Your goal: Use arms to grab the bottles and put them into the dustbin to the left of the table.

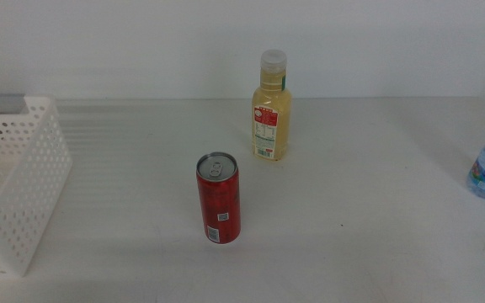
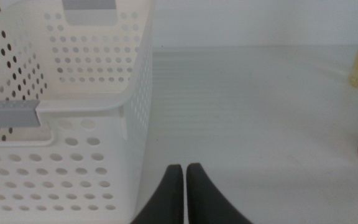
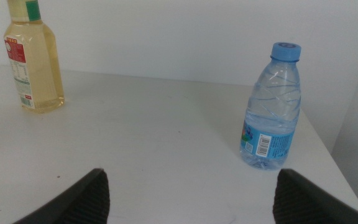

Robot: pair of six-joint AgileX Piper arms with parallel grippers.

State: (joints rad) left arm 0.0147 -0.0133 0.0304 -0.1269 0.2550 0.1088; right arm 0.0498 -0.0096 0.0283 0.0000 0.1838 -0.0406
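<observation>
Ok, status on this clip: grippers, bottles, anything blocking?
Left gripper shut beside dustbin, right gripper open facing water bottle. Red can, juice bottle upright, untouched. Nothing blocking.

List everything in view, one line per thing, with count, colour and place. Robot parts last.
can: 1, red with silver top, upright at the table's middle, nearest the camera.
juice bottle: 1, yellow with pale cap, upright behind the can.
water bottle: 1, clear with blue cap, upright at the table's right edge.
dustbin: 1, white, perforated, at the left; nothing seen inside.
table: 1, white.
left gripper: 1, dark jaws shut, beside the dustbin.
right gripper: 1, dark jaws part open, facing the water bottle.
</observation>
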